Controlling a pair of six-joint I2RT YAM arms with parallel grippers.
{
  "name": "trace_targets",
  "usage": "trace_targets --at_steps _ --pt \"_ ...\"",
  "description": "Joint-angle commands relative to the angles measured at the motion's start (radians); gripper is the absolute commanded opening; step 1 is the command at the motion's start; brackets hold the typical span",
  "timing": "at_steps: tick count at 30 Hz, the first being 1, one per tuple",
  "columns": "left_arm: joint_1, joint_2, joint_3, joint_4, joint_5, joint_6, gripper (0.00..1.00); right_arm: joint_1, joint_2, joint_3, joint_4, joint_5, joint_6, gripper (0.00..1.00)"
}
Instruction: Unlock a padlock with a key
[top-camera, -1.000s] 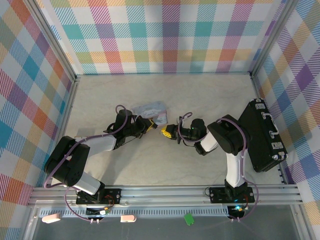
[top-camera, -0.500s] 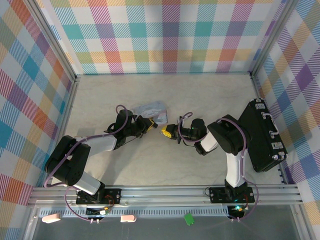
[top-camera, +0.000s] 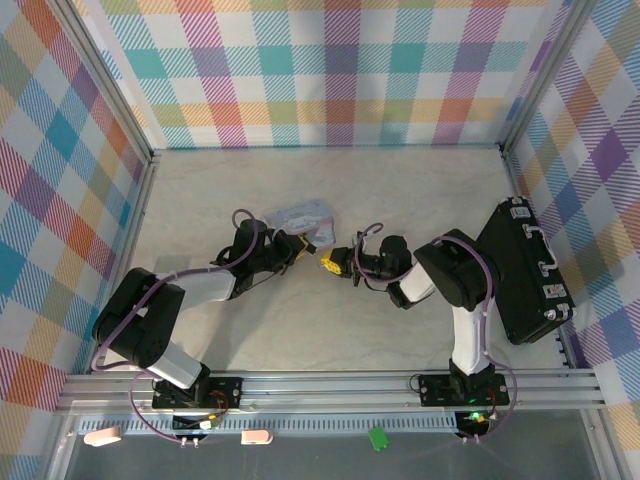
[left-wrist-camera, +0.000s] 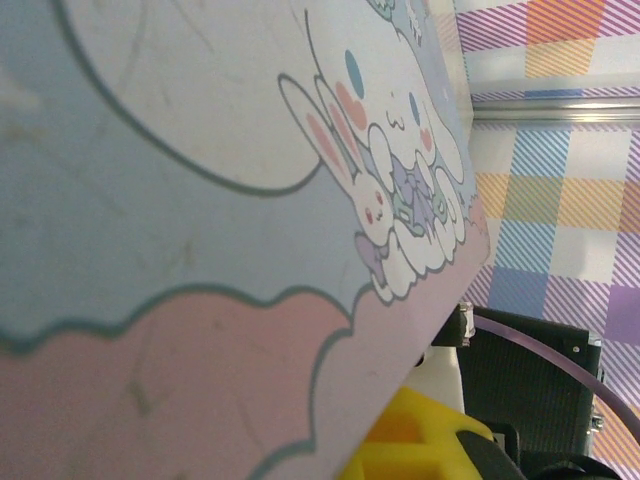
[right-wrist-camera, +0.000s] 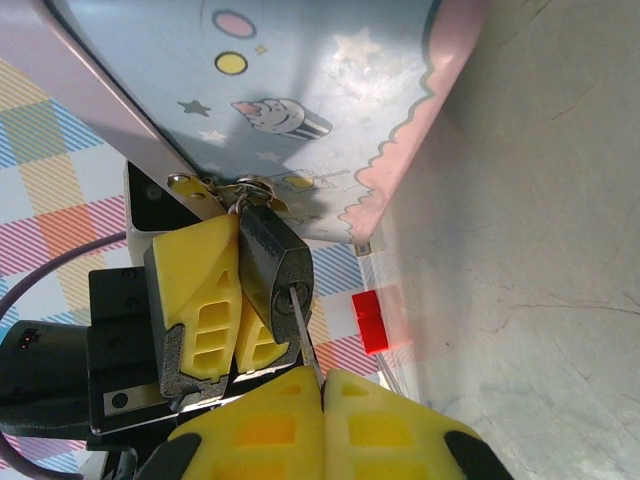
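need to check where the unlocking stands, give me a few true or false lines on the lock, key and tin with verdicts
The right gripper pinches the key. True.
The key's tip meets the padlock. True.
The padlock lies loose on the table. False: it hangs on the latch of the tin, clamped by the left gripper.
The black case sits between the two arms. False: it lies out by the right wall.

Right jaws have edged left toward the padlock (right-wrist-camera: 272, 262)
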Motion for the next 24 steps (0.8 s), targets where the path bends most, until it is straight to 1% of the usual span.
trace_targets --at_steps 1,7,11,16,24 --pt "-0.079 0.005 0.031 0.048 0.176 -0.017 0.03 0.018 0.013 0.060 0.040 0.045 0.006 0.00" --pt "-0.107 0.034 0.066 0.037 0.212 -0.004 0.03 -0.003 0.013 0.054 0.041 0.037 0.008 0.00" --pt "-0.129 0.041 0.086 -0.017 0.216 0.034 0.03 -0.041 0.002 0.038 0.040 0.029 0.004 0.00" --pt "-0.132 0.040 0.089 -0.050 0.222 0.056 0.03 -0.081 0.001 0.015 0.040 0.019 -0.002 0.00" --pt "-0.132 0.043 0.096 -0.055 0.228 0.064 0.02 -0.099 0.003 0.000 0.040 0.017 -0.013 0.00"
